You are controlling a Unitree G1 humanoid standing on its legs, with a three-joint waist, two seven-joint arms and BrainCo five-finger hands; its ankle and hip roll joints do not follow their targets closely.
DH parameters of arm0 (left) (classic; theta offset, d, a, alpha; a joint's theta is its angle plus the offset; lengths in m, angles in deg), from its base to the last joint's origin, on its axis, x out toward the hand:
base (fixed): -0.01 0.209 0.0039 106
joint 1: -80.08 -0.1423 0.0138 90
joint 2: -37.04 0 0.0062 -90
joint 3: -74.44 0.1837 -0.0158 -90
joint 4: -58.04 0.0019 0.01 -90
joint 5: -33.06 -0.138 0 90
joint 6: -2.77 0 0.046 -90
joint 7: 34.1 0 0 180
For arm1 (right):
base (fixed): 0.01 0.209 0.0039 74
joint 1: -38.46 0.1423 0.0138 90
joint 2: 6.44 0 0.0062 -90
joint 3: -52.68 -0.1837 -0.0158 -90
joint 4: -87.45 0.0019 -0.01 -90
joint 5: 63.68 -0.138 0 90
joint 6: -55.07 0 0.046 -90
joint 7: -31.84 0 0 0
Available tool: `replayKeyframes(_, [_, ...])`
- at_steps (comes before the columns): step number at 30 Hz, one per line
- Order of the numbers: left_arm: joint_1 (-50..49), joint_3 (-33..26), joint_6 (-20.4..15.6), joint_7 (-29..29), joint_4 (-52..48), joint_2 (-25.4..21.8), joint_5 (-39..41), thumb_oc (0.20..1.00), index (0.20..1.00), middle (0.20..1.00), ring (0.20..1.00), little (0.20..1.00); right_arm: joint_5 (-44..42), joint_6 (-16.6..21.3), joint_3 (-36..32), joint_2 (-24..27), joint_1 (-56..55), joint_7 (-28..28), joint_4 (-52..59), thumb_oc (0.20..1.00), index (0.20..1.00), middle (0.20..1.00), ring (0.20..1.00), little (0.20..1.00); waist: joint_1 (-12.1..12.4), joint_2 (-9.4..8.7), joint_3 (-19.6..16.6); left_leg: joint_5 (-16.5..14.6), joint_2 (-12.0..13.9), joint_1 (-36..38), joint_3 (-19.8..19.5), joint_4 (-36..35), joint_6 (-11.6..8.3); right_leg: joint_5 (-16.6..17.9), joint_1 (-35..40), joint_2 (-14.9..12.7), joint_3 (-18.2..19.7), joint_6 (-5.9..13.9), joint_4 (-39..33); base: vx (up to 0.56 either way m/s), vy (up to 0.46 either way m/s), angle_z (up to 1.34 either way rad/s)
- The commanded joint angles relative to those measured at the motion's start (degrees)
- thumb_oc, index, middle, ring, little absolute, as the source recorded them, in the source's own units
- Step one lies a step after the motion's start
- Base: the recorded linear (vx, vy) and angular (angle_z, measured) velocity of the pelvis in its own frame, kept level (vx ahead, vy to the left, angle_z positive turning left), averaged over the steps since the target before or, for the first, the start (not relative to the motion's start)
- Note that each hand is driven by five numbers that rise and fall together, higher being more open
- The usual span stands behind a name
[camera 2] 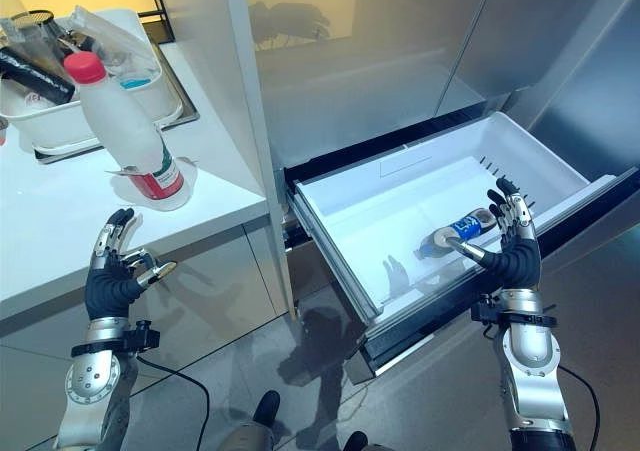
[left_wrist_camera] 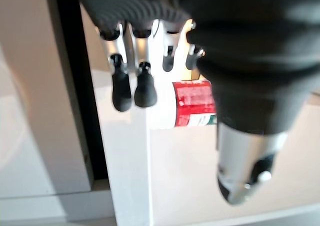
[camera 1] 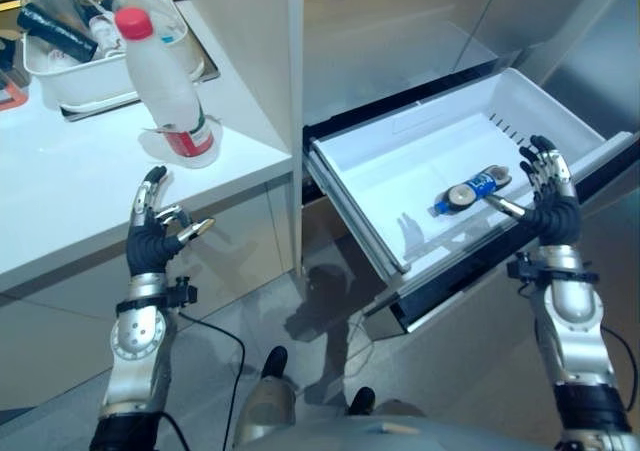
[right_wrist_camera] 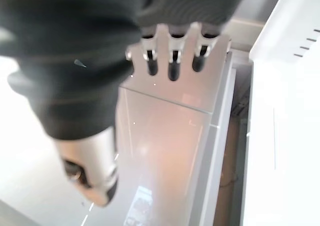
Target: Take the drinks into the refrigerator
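A white plastic bottle (camera 1: 165, 81) with a red cap and a red label stands on the white counter (camera 1: 70, 186), left of the refrigerator. My left hand (camera 1: 155, 233) hovers open in front of the counter's edge, below the bottle and apart from it; the bottle's red label (left_wrist_camera: 192, 103) shows past its fingers. A small bottle with a blue label (camera 1: 472, 191) lies on its side in the open white refrigerator drawer (camera 1: 380, 176). My right hand (camera 1: 548, 203) is open just right of that small bottle, over the drawer's front right rim, holding nothing.
A white tub (camera 1: 70, 76) with several bottles and wrappers sits at the back left of the counter. The refrigerator's steel doors (camera 1: 400, 21) rise behind the pulled-out drawer. The drawer sticks out over the grey floor (camera 1: 300, 321) between the arms.
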Motion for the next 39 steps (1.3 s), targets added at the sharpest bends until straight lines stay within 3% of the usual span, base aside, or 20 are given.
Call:
replayKeyframes(1, [6.28,-9.18,-4.71,-4.7,2.65,-4.61,-1.01,1.0,1.0,1.0,1.0,1.0,-2.89,2.09,-0.92,3.19,3.03,0.92,2.42,1.0,1.0,1.0,1.0,1.0,-1.11,0.88,-2.57,-2.66,-2.19,4.18,-0.42,-3.61,4.52,-3.85,0.34,2.38,-1.41,-2.49,3.55,-0.01,0.004,-0.08])
replayKeyframes(12, [5.24,-16.09,-4.95,-7.66,-1.94,-7.84,-3.04,1.0,1.0,1.0,1.0,1.0,-4.01,1.31,-1.94,4.31,1.82,2.51,3.1,1.0,1.0,1.0,1.0,1.0,-1.32,1.25,-3.25,-2.6,-2.42,4.75,0.52,-3.87,4.64,-2.21,1.53,2.86,-0.14,-2.52,0.46,0.0,0.012,-0.1])
replayKeyframes(17, [1.17,-17.42,-4.68,-3.23,-11.95,-5.32,-0.15,1.0,1.0,1.0,1.0,1.0,-3.87,1.01,-3.36,3.83,0.3,2.86,3.94,1.0,1.0,1.0,1.0,1.0,-1.08,1.03,-3.5,-2.99,-2.42,4.99,0.41,-4.09,4.72,-2.28,2.11,3.14,0.01,-2.54,-0.45,0.0,0.0,0.0])
replayKeyframes(26, [-0.51,-16.61,-3.76,-0.34,-15.15,-3.1,2.41,1.0,1.0,1.0,1.0,1.0,-3.55,0.86,-4.38,3.8,0.15,3.0,3.95,1.0,1.0,1.0,1.0,1.0,-0.53,0.66,-3.67,-3.0,-2.67,4.78,-0.31,-3.78,4.57,-2.17,3.21,3.29,-0.64,-2.72,-1.56,0.0,-0.004,0.02])
replayKeyframes(35, [3.34,-16.99,-3.08,-2.26,-11.83,-6.71,1.28,1.0,1.0,1.0,1.0,1.0,-3.49,0.27,-3.76,4.25,1.01,3.4,3.4,1.0,1.0,1.0,1.0,1.0,-0.88,0.66,-4.18,-2.73,-2.83,4.85,-0.19,-3.79,4.64,-1.56,3.54,3.26,-0.4,-2.61,-2.15,0.0,0.0,0.0])
replayKeyframes(39, [7.15,-16.04,-2.41,-2.94,-7.92,-10.93,1.36,1.0,1.0,1.0,1.0,1.0,-3.92,-0.33,-2.71,4.98,2.01,3.87,2.85,1.0,1.0,1.0,1.0,1.0,-1.44,0.88,-4.55,-2.83,-2.79,5.25,0.18,-3.98,4.67,-1.33,3.79,3.33,-0.12,-2.44,-2.39,0.0,0.0,0.0])
